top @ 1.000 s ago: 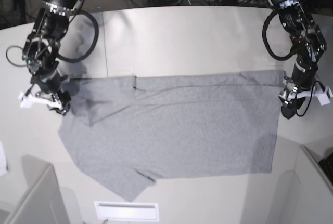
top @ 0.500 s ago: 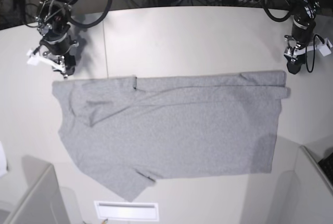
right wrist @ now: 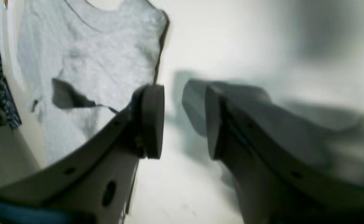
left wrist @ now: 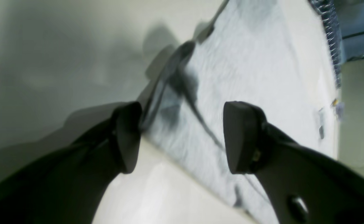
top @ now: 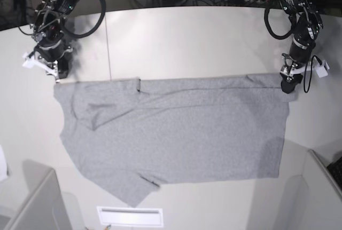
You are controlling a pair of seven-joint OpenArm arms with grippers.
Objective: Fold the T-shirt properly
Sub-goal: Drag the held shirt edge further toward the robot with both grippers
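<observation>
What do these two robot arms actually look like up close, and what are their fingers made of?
Both arms are black and jointed, with looping black cables. The left gripper and right gripper each carry a small white block at the wrist. In the wrist views, each has two dark fingers ending in flat, rounded pads; the material cannot be told.

No readable text (T-shirt plain side up).

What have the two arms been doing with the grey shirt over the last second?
Both lifted off the T-shirt top corners, swung toward the table's far side, then dipped back; left gripper is again at its corner, right gripper just beyond its own. Jaws apart, empty. The shirt stayed spread flat.
</observation>
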